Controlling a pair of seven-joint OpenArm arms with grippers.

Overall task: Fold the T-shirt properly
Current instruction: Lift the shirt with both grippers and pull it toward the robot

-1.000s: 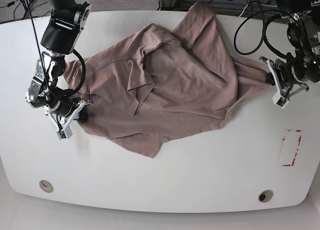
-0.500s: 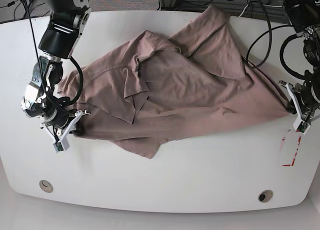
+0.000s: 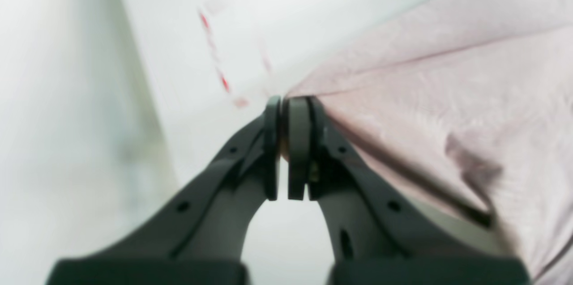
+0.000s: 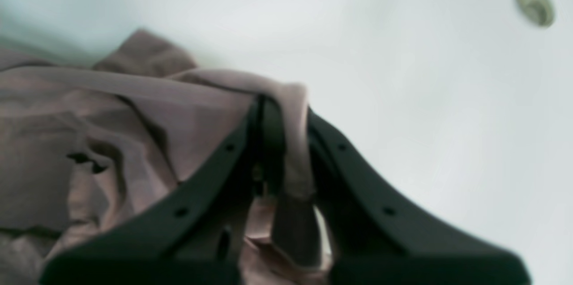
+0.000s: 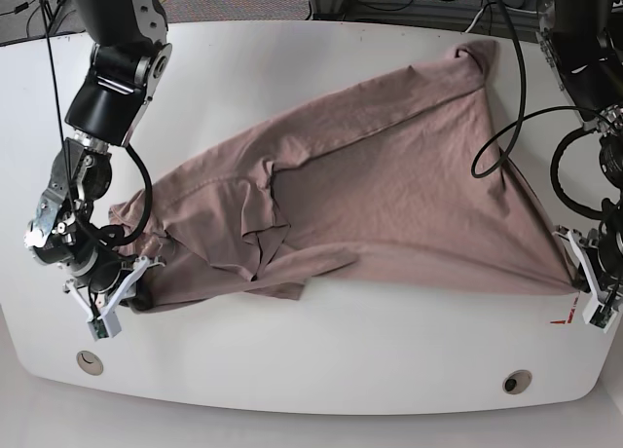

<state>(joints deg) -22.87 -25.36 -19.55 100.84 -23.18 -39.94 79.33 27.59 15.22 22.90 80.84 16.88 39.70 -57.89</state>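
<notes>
The mauve-tan T-shirt (image 5: pixel 389 185) lies stretched across the white table (image 5: pixel 321 370), pulled taut between both arms. On the base view's right, my left gripper (image 5: pixel 582 294) is shut on a corner of the T-shirt (image 3: pixel 447 97) near red tape marks (image 3: pixel 219 77); its jaws (image 3: pixel 286 110) are pressed together on the cloth. At the base view's left, my right gripper (image 5: pixel 127 297) is shut on a bunched edge of the T-shirt (image 4: pixel 134 110), with cloth draped over one finger (image 4: pixel 293 142). A folded flap (image 5: pixel 258 224) sits left of the shirt's middle.
A round metal grommet (image 5: pixel 90 361) is set in the table near the front left, another grommet (image 5: pixel 517 381) near the front right. Red tape marks (image 5: pixel 563 320) lie beside the left gripper. Cables (image 5: pixel 506 97) hang at the back right.
Both grippers have moved toward the front edge and apart, drawing the T-shirt out. The crumpled cloth has flattened and now spans from front left to front right.
</notes>
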